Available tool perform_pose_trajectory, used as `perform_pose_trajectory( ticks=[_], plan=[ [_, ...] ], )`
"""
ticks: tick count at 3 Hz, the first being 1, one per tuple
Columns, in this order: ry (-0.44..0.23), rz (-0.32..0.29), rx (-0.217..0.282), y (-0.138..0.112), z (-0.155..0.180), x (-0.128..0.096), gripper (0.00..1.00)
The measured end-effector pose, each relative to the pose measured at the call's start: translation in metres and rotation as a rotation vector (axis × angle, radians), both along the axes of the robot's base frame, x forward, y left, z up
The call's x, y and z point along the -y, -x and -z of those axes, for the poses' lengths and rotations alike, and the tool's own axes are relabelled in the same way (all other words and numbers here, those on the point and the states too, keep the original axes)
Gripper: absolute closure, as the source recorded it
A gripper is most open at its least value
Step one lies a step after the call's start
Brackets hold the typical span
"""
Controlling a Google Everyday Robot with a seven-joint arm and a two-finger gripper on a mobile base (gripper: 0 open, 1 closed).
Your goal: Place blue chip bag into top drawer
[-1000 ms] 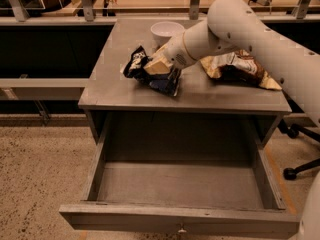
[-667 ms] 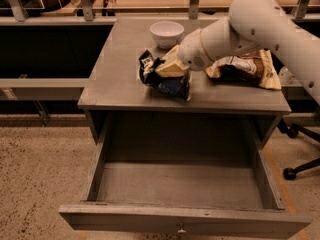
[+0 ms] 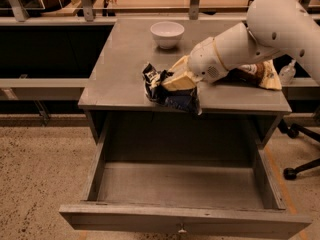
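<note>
Currently blue chip bag (image 3: pixel 172 95) is held clenched in pincer (image 3: pixel 176 80) at bench (image 3: pixel 125 59) front edge, long axis approx. along edge; open top drawer (image 3: pixel 180 186) lies directly below/fwd.

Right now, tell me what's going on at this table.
The robot's white arm reaches across the grey table, and its claw is shut on the blue chip bag. The bag sits at the table's front edge, partly overhanging it, directly above the top drawer, which is pulled wide open. The bag is not in the drawer yet. A white bowl stands at the back of the table, and a yellow-and-brown chip bag lies behind the arm.
</note>
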State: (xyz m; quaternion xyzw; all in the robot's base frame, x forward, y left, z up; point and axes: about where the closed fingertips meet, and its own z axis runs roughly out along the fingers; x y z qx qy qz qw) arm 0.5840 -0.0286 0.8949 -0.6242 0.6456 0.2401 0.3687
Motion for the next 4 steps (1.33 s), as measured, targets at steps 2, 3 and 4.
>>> perform_pose_trajectory(
  ticks=[2,3,4],
  plan=[
    [-0.037,-0.002,-0.039,0.035,-0.002,-0.008,1.0],
    [-0.072,0.043,-0.07,0.068,0.002,-0.004,1.0],
    [-0.091,0.102,-0.114,0.094,0.018,0.01,1.0]
  ],
)
